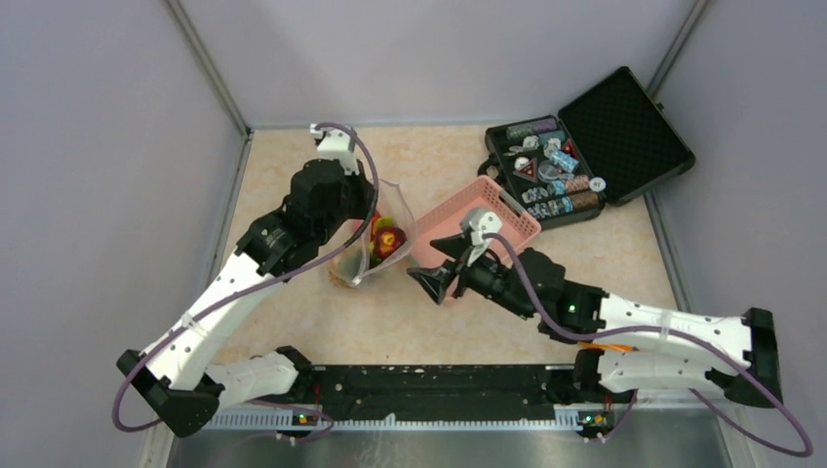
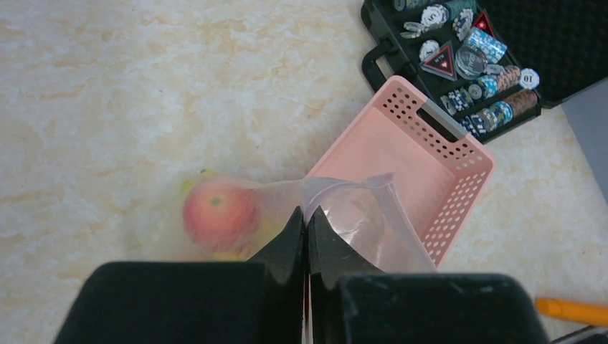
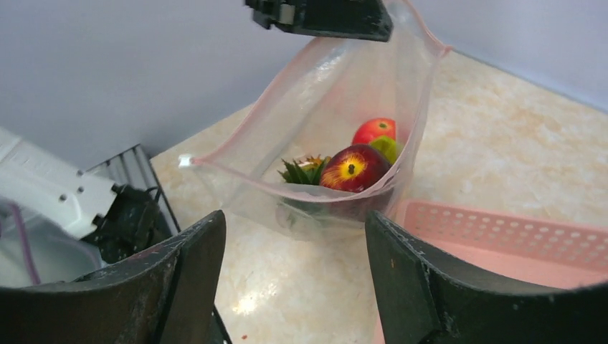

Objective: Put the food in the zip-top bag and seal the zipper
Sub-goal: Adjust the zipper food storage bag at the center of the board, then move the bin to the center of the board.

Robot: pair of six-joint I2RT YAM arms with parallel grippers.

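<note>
The clear zip-top bag [image 1: 385, 239] hangs open from my left gripper [image 1: 369, 200], which is shut on its top edge. In the left wrist view the black fingers [image 2: 290, 236] pinch the bag's rim [image 2: 358, 215]. The pale-pink zipper [image 3: 287, 183] runs along the open mouth. Inside lie a red round fruit [image 3: 375, 130], a dark maroon fruit [image 3: 355, 167] and pineapple leaves [image 3: 300, 172]; a fruit shows blurred through the plastic [image 2: 220, 213]. My right gripper [image 1: 436, 283] is open and empty, facing the bag from the right [image 3: 294, 236].
A pink basket [image 1: 466, 219] stands just to the right of the bag [image 2: 409, 158], close to my right gripper. An open black case [image 1: 585, 151] of small trinkets sits at the back right. An orange stick [image 2: 571, 309] lies near the right.
</note>
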